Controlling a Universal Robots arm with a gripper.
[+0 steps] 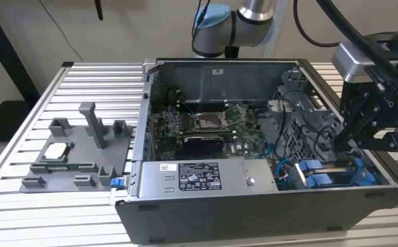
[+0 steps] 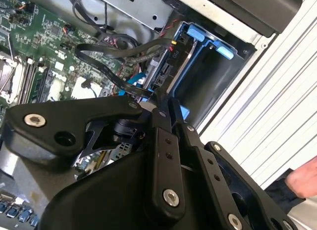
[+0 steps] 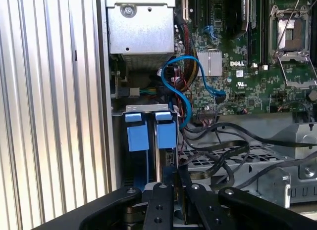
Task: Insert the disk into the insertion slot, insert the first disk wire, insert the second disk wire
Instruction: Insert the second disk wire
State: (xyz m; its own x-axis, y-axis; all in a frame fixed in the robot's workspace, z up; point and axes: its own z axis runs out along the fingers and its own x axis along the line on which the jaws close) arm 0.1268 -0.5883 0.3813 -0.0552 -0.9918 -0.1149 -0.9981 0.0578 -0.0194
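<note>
The claw (image 1: 353,148) stands inside the open computer case (image 1: 254,216), over the insertion slot (image 1: 332,175). Its fingers (image 2: 159,141) are drawn almost together on the end of one black flat wire (image 2: 106,54), which runs away from the tips towards the motherboard (image 2: 44,67).

The disk (image 2: 183,67) sits in the insertion slot, just beyond the fingertips, with its blue carrier around it.

The first wrist view shows two blue tabs (image 3: 137,133) side by side at the mouth of the slot, directly ahead of the claw. One blue cable (image 3: 184,89) loops farther ahead, and one power-supply box (image 3: 141,27) lies beyond it.

The second wrist view shows one person's hand (image 2: 304,183) behind the claw, outside the case, on the slatted table (image 2: 277,106).

The exterior view shows one grey fixture tray (image 1: 75,159), well apart from the claw on the far side of the case.
</note>
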